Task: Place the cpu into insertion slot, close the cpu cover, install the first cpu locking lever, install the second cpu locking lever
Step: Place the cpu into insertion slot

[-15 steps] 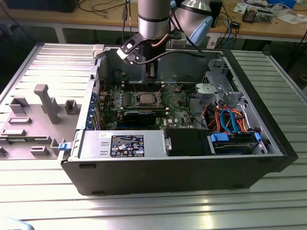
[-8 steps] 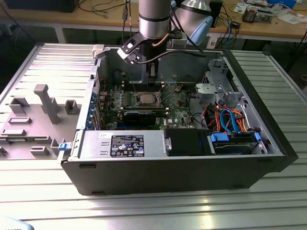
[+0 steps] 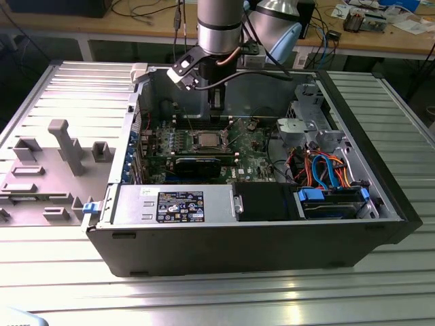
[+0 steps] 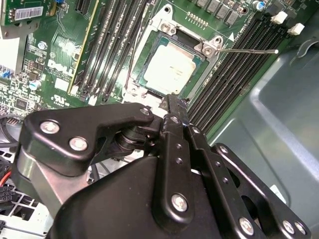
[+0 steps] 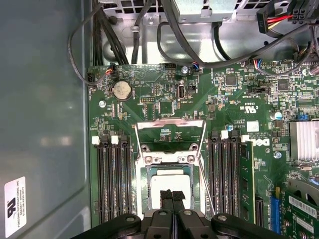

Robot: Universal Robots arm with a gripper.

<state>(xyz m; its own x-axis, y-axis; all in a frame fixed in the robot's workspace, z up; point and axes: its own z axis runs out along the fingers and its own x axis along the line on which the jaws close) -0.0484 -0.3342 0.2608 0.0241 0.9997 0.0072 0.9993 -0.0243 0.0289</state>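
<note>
The gripper [image 5: 172, 195] has its fingers pressed together with nothing between them, just over the cpu [image 5: 169, 180]. The cpu lies in the slot [image 5: 142, 189]. The cover [image 5: 169, 123] is folded open beside the slot.

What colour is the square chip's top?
Pale silver-grey; the chip shows best in the second wrist view.

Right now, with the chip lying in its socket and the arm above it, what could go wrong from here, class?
1. The shut fingers hang over the cpu; a careless descent might tilt it in the insertion slot.
2. The cpu cover stands open, so nothing clamps the cpu; it may shift.
3. The thin locking lever juts out beside the socket and could snag the fingers.
</note>
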